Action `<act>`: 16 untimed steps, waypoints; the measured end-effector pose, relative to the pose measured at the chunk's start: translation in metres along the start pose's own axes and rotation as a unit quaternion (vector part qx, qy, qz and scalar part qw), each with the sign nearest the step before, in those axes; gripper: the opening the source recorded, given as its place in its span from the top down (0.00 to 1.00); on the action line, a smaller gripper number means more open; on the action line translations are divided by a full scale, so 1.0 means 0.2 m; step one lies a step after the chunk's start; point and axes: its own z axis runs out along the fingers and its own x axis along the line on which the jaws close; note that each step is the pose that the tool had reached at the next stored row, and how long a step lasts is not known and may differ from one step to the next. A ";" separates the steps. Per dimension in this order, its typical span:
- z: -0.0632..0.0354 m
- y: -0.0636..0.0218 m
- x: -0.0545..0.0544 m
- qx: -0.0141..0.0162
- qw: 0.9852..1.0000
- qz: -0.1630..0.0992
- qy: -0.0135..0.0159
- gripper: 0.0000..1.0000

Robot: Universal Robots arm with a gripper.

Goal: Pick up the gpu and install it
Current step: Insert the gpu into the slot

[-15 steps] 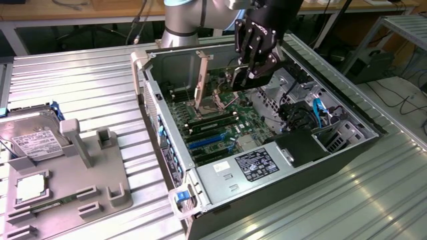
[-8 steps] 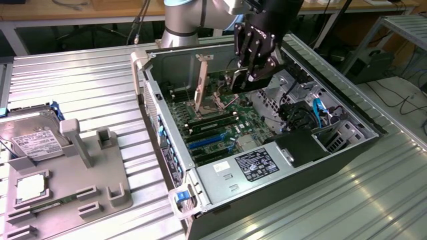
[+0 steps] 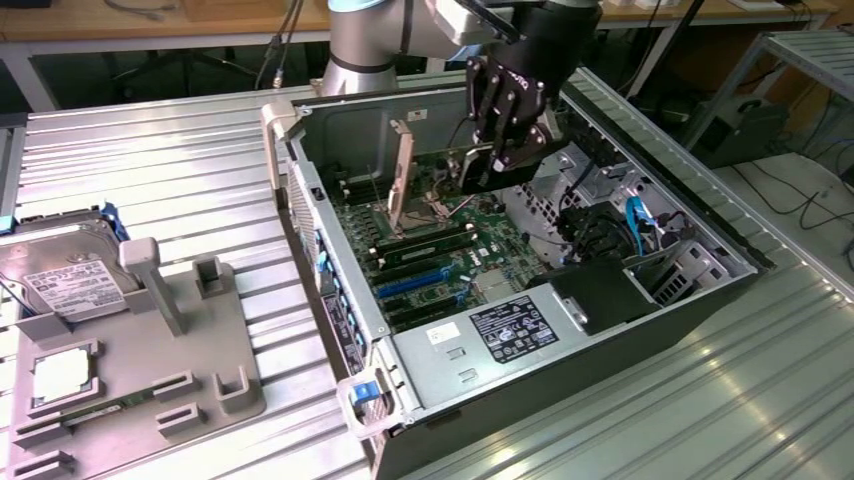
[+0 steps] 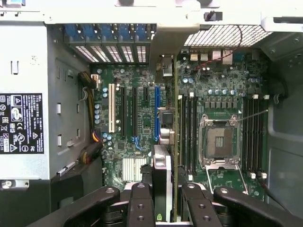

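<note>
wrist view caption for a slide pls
gripper holding the gpu edge-on over the motherboard inside the open pc case

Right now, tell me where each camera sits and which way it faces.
Exterior view: off the arm, high beside the open computer case, looking down into it; arm and tool show.
Wrist view: on the wrist, facing the motherboard head-on; tool fingers show, clamping the gpu.
Both share the motherboard, gpu and tool.

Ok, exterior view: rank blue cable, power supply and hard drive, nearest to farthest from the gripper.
From the gripper holding the gpu:
1. Blue cable, inside the case, the exterior view's right.
2. Power supply, black-labelled, also inside the case.
3. Hard drive, outside the case, the exterior view's left.
</note>
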 end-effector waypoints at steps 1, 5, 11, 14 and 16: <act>0.002 0.001 0.00 0.001 1.000 0.000 0.000 0.72; 0.024 -0.001 0.00 0.001 1.000 0.000 0.000 0.72; 0.076 -0.004 0.00 0.001 1.000 0.000 0.000 0.72; 0.100 -0.005 0.00 0.000 1.000 0.000 0.000 0.72; 0.117 -0.006 0.00 0.000 1.000 0.000 0.000 0.72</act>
